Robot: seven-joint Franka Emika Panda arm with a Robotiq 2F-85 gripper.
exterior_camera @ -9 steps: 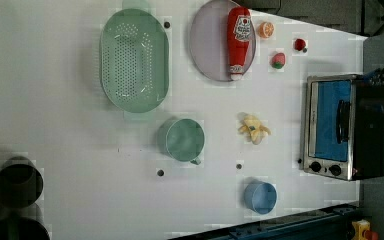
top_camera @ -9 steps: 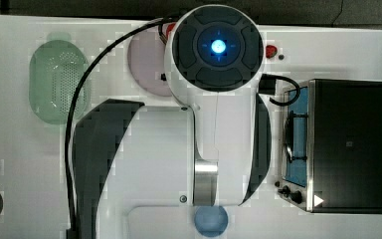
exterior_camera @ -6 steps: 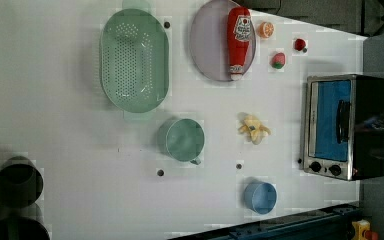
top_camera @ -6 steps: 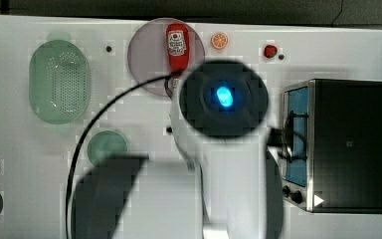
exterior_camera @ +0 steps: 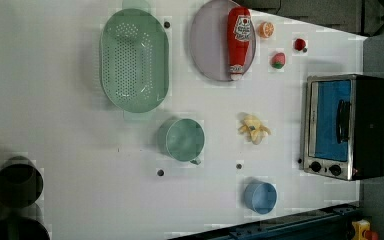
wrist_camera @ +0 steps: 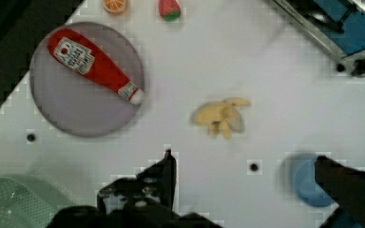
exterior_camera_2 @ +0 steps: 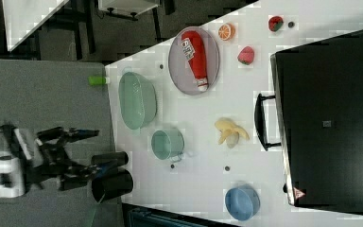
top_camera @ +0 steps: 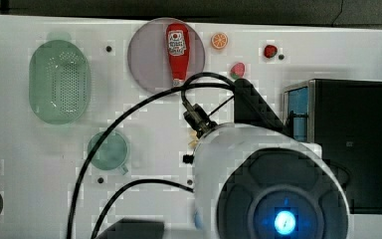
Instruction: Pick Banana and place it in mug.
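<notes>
The banana [wrist_camera: 222, 116] lies free on the tabletop [exterior_camera: 55, 125], apart from the mug [exterior_camera: 184, 140]; the fingers [wrist_camera: 164, 173] are spread wide, empty, for descent.

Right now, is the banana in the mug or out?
Out. The banana lies on the table, apart from the mug, which looks empty.

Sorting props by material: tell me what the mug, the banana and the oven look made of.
Mug: pale green, slightly see-through, smooth; probably plastic. Banana: matte pale yellow, peel flaps spread; looks like moulded plastic or rubber, hard to say which. Oven: black casing with a shiny silver frame around a blue-looking door; likely metal with glass.
</notes>
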